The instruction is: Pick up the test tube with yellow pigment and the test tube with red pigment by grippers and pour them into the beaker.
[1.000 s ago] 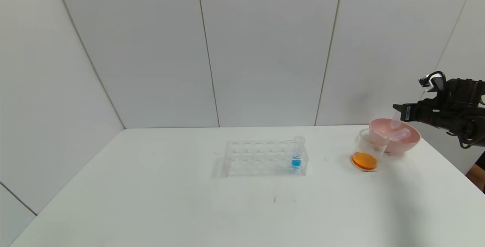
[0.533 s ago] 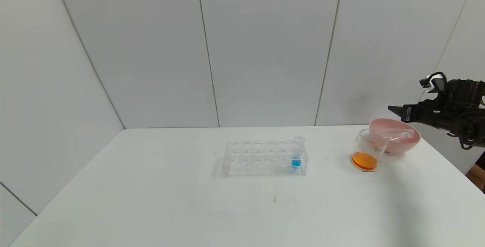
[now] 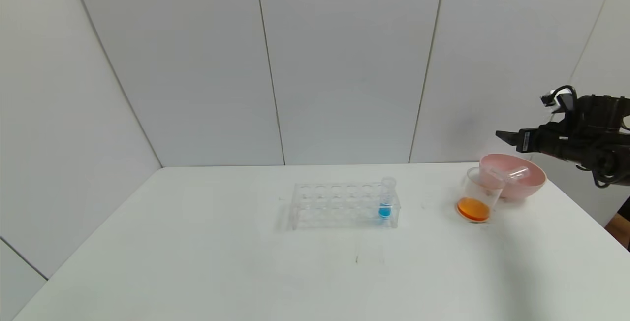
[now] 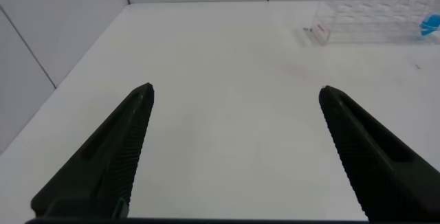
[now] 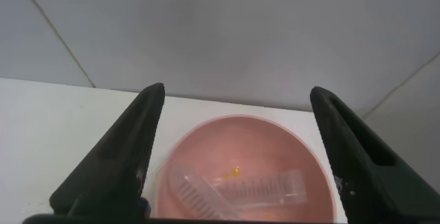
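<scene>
The white worktop carries everything, and the clear tube rack near its middle serves as landmark. In the rack's end hole on the right, nearest the beaker, a tube with blue liquid stands upright.

To the right of the rack, well apart from it, sits a pink bowl near the worktop's far right corner. The beaker stands between rack and bowl, just in front of the bowl's left rim and seeming to touch it. A layer of orange liquid covers its bottom.

Two emptied clear tubes lie inside the bowl. In the right wrist view the longer one, with printed marks, lies on its side across the bowl's floor, and a second tube lies slanted, overlapping its end. Small yellow drops cling to the bowl's inside. Which of the two tubes held yellow and which held red cannot be told.

The right hand hovers above the bowl, farther right of the rack than the beaker, its fingers spread wide with nothing between them.

The left hand is out of the head view; its wrist camera shows it high over the worktop on the rack's left side, well apart from it, fingers wide apart and empty.
</scene>
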Tool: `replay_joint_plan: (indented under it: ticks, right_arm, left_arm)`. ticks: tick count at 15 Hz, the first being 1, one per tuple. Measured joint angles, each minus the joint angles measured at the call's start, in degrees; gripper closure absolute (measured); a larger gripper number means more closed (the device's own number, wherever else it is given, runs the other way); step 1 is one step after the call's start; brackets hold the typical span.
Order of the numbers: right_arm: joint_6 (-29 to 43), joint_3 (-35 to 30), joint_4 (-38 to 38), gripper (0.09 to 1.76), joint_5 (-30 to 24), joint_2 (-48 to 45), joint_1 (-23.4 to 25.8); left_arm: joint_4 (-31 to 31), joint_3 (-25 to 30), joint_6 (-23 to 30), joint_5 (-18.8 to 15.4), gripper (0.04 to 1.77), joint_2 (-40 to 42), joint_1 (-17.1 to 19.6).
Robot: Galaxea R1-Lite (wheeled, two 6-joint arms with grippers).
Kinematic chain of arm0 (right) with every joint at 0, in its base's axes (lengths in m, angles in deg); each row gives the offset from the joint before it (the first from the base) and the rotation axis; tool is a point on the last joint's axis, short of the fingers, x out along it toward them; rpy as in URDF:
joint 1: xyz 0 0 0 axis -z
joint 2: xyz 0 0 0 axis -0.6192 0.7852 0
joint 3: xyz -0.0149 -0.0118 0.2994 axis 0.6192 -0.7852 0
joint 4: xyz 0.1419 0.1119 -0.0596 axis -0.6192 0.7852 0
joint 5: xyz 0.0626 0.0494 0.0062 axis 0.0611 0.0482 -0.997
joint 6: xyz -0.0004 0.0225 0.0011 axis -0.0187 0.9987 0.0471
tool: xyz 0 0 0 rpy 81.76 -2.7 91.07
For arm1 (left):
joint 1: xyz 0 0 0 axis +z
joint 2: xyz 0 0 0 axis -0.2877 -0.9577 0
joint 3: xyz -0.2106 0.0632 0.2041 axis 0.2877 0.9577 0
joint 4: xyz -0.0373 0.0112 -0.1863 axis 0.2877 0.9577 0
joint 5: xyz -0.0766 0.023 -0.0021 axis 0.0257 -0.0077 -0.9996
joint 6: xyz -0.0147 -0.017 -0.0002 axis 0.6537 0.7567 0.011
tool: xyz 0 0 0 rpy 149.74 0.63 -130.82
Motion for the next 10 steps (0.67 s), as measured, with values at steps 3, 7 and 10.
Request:
replay_joint_plan:
  ticks: [3,7,10]
  right_arm:
    - [0.85,-0.77,0.15,0.27,4.00,-2.90,-5.02]
    - [2.30,-6.58,-0.68,0.22,6.63,-9.42,-11.64]
    - [1.97,-12.24,-0.98,0.19,6.57,-15.68,-13.20]
  left_arm:
    - [0.00,0.00,0.00,0.00,0.09,0.00,0.00]
    - [0.02,0.00,0.00,0.00,0.09,0.00,0.00]
    - [0.00,0.00,0.00,0.00,0.09,0.00,0.00]
